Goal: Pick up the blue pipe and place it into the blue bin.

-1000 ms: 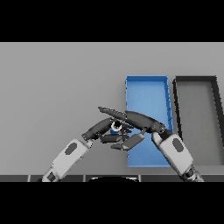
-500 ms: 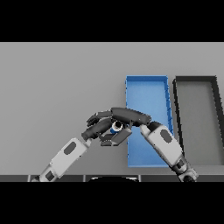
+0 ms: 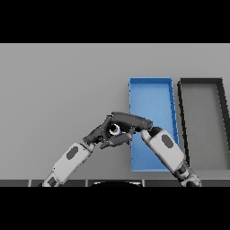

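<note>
The blue pipe (image 3: 115, 130) shows end-on as a small pale ring, held above the table just left of the blue bin (image 3: 151, 92). My left hand (image 3: 99, 134) comes in from the lower left, with its fingers curled under the pipe and its thumb beside it. From the lower right, my right hand (image 3: 134, 121) reaches in. Its fingers arch over the top of the pipe and its thumb is tucked below. Most of the pipe is hidden between the two hands. The bin is a long open box, and my right forearm crosses its near end.
A black bin (image 3: 201, 85) of the same shape stands right beside the blue bin, to its right. The grey table (image 3: 58, 90) stretches wide to the left and behind the hands.
My right arm has swung left, and its fingers have come down and closed over the pipe. The left hand and the pipe have stayed in nearly the same place.
</note>
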